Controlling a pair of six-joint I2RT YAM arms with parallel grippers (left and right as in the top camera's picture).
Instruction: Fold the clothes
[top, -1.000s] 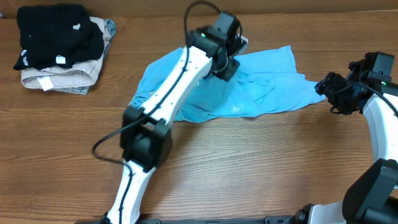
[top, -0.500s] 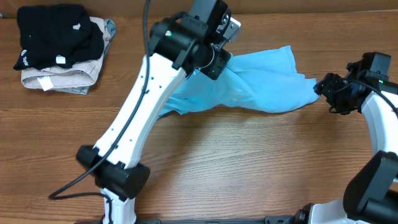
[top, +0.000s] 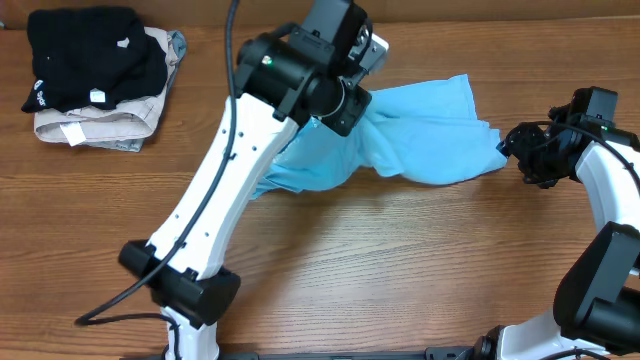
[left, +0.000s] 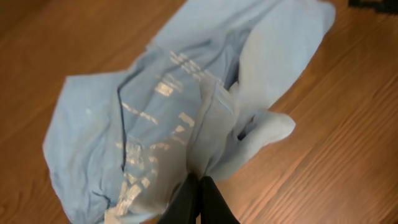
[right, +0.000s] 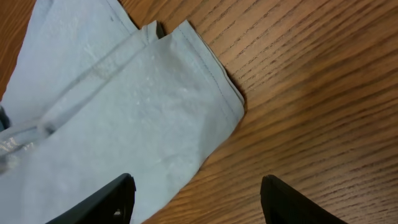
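Hiding its grip overhead, left gripper (left: 199, 184) jaws clench the T-shirt (top: 432, 118) (lettering (left: 140, 155) crumpled); right gripper (right: 196, 190) jaws released.

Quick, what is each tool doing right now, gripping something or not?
Left tool: closed on the sky-blue T-shirt.
Right tool: open, holding nothing.

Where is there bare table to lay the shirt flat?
Bare table lies in front of the T-shirt, between left arm and right arm, and at front left, in front of the folded pile. Crowded: the back, where the left gripper pinches the T-shirt and the open right gripper hovers at its edge.
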